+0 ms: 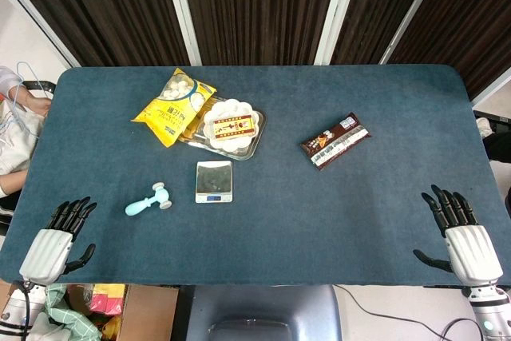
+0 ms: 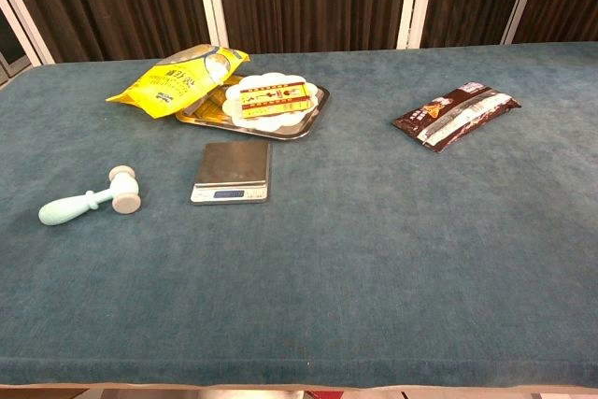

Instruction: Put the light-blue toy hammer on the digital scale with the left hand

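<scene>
In the lower left corner of the head view the left hand (image 1: 57, 239) hovers over the near edge of the table (image 1: 335, 229), fingers spread apart and holding nothing. The toy hammer (image 1: 149, 200) lies up and to the right of that hand, well apart from it, flat on the blue cloth with its handle pointing toward the lower left and its head toward the scale. In the chest view the hammer (image 2: 91, 198) sits at the left, and neither hand shows there. Just right of the hammer is the scale (image 1: 214, 180), its plate bare. Above it, a yellow bag (image 1: 172, 106) overlaps the left end of a metal tray (image 1: 254, 140) that carries a white packet (image 1: 233, 121). Further right lies a brown wrapper (image 1: 335, 140). In the lower right corner the right hand (image 1: 463, 237) hovers with fingers spread, holding nothing.
</scene>
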{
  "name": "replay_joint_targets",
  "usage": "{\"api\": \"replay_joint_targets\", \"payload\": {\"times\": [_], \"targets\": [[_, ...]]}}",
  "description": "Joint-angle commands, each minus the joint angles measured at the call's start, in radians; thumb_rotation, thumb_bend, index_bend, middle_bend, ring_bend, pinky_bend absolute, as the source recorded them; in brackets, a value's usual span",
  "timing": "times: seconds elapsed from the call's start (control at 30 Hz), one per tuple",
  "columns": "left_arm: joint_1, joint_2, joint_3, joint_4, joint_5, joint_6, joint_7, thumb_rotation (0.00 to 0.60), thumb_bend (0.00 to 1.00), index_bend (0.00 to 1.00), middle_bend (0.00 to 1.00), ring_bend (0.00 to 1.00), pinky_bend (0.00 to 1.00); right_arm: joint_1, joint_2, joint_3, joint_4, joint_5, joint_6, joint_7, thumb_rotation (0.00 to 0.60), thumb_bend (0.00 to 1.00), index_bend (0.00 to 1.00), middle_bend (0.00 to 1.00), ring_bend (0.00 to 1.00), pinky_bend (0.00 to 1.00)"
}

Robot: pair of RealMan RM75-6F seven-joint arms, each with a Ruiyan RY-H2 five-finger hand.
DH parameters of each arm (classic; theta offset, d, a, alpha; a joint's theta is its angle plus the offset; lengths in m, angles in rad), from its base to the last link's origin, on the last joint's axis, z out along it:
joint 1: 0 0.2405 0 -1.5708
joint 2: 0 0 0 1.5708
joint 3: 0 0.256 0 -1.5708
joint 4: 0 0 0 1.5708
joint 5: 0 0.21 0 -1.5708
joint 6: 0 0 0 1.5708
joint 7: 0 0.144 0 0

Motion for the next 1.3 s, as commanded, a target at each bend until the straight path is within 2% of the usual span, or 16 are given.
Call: {"api": "replay_joint_targets", "payload": {"times": [0.03,0.13,0.2,0.27,0.33,0.37,0.47,0.57,0.67,0.77,0.9,1.3], "targets": [[0.007,-0.004,-0.006,-0.014,-0.027,-0.006,0.019,0.600,0.40,0.00,0.00,0.00,0.06,-0.003,0.002,0.002,-0.004,0.003,0.000,-0.002,0.600,0.06,0.00,0.00,0.00,0.00],[0.001,-0.022,-0.019,-0.021,-0.046,-0.018,0.031,0.600,0.39,0.00,0.00,0.02,0.09,-0.008,0.006,0.003,-0.009,0.010,-0.003,-0.008,0.600,0.06,0.00,0.00,0.00,0.00],[-0.010,-0.058,-0.040,-0.011,-0.057,-0.019,0.021,0.600,0.38,0.00,0.00,0.15,0.23,-0.010,0.010,0.004,-0.013,0.012,-0.007,-0.002,0.600,0.06,0.00,0.00,0.00,0.00],[-0.029,-0.112,-0.067,0.019,-0.064,-0.019,0.013,0.600,0.38,0.00,0.00,0.46,0.57,-0.008,0.012,0.004,-0.014,0.015,-0.018,-0.004,0.600,0.06,0.00,0.00,0.00,0.00],[-0.049,-0.155,-0.087,0.038,-0.079,-0.039,0.018,0.600,0.37,0.01,0.04,0.68,0.80,-0.004,0.017,0.003,-0.020,0.016,-0.031,0.002,0.600,0.06,0.00,0.00,0.00,0.00],[-0.061,-0.175,-0.097,0.048,-0.088,-0.053,0.026,0.600,0.37,0.03,0.07,0.75,0.87,-0.003,0.018,0.003,-0.022,0.016,-0.036,0.002,0.600,0.06,0.00,0.00,0.00,0.00],[-0.110,-0.240,-0.126,0.089,-0.129,-0.124,0.088,0.600,0.37,0.09,0.13,0.88,0.97,0.002,0.014,0.006,-0.024,0.015,-0.046,-0.004,0.600,0.06,0.00,0.00,0.00,0.00],[-0.144,-0.296,-0.151,0.126,-0.187,-0.186,0.149,0.600,0.37,0.13,0.16,0.94,1.00,0.005,0.009,0.009,-0.021,0.014,-0.052,-0.008,0.600,0.06,0.00,0.00,0.00,0.00],[-0.160,-0.357,-0.168,0.171,-0.229,-0.203,0.198,0.600,0.37,0.18,0.19,0.98,1.00,0.007,0.009,0.010,-0.021,0.015,-0.058,-0.005,0.600,0.06,0.00,0.00,0.00,0.00],[-0.166,-0.404,-0.176,0.213,-0.255,-0.205,0.238,0.600,0.37,0.22,0.23,0.99,1.00,0.006,0.009,0.012,-0.021,0.015,-0.059,-0.004,0.600,0.06,0.00,0.00,0.00,0.00],[-0.181,-0.436,-0.180,0.251,-0.298,-0.239,0.308,0.600,0.36,0.24,0.23,0.99,1.00,0.009,0.016,0.006,-0.023,0.003,-0.068,0.017,0.600,0.06,0.00,0.00,0.00,0.00],[-0.217,-0.535,-0.210,0.391,-0.358,-0.274,0.307,0.600,0.36,0.33,0.30,1.00,1.00,0.008,0.027,0.001,-0.022,-0.010,-0.073,0.039,0.600,0.06,0.00,0.00,0.00,0.00]]}}
